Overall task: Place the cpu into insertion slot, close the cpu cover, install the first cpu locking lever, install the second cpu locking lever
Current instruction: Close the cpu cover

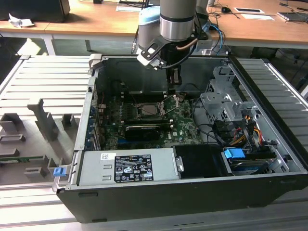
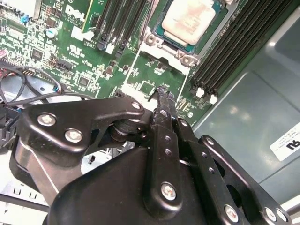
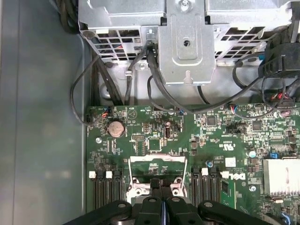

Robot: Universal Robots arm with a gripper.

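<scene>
In the exterior view the gripper (image 1: 174, 89) hangs inside the open computer case (image 1: 269, 185), just beside the insertion slot (image 1: 148, 109) on the exterior view's right, low over the green motherboard (image 1: 185, 126).

In the second wrist view the cpu (image 2: 187, 19) lies seated in the slot, pale face up. The fingers are pressed together with nothing between them, their tip close above the cpu cover (image 2: 183, 58), which is swung open away from the chip.

In the first wrist view the closed fingers (image 3: 154, 202) point at the cover's silvery frame (image 3: 157, 160), with bare board showing through its window.

The risk, as I judge it, is a slip. The frame edge is thin, so a closed tip pushing it could skid off and scrape nearby board parts. A chip sitting slightly crooked could also jam under the closing cover.
</scene>
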